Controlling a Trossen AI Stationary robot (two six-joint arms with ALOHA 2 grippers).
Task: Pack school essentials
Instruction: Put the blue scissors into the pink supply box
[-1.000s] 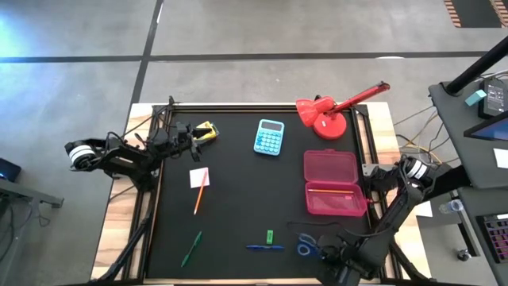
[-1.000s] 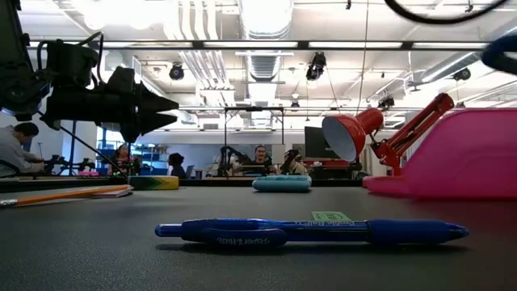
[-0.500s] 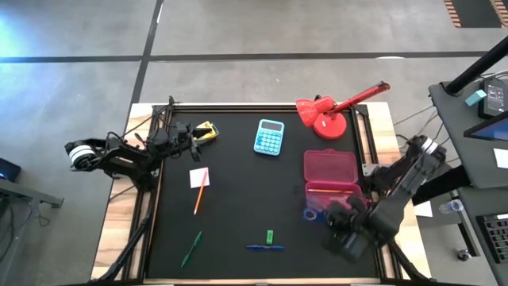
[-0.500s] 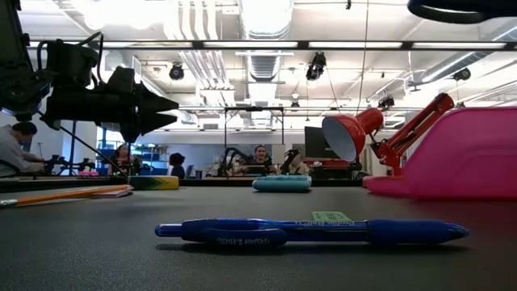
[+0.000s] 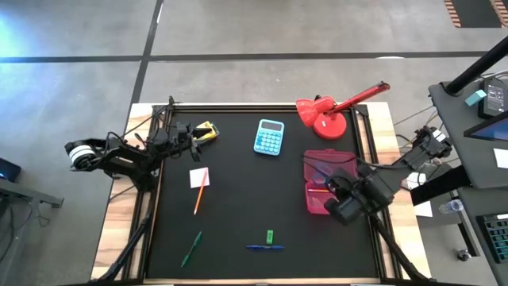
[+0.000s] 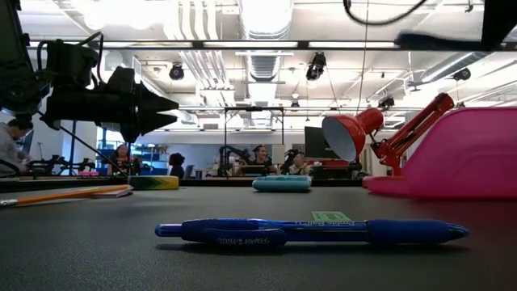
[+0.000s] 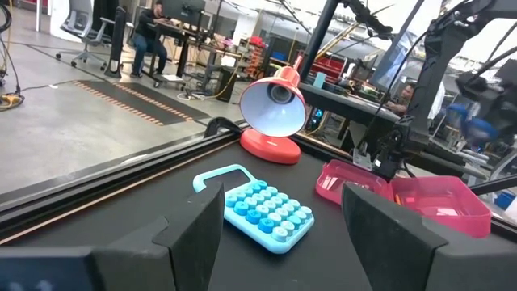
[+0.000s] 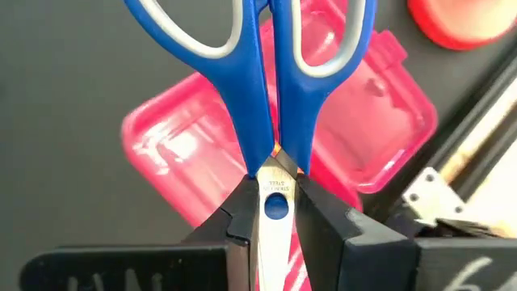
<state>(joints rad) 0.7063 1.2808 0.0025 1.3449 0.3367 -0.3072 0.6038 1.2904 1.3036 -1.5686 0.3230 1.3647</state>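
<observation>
Black surface, busy workshop behind. My right claw is clamped on the scissors at the pivot, handles pointing away, hanging right above the open pink case. Left claw waits spread wide at the surface's far-left corner, facing the calculator.

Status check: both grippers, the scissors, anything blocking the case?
Right gripper shut on scissors, above open pink case. Left gripper open, parked far-left. One pencil inside; nothing blocking.
</observation>
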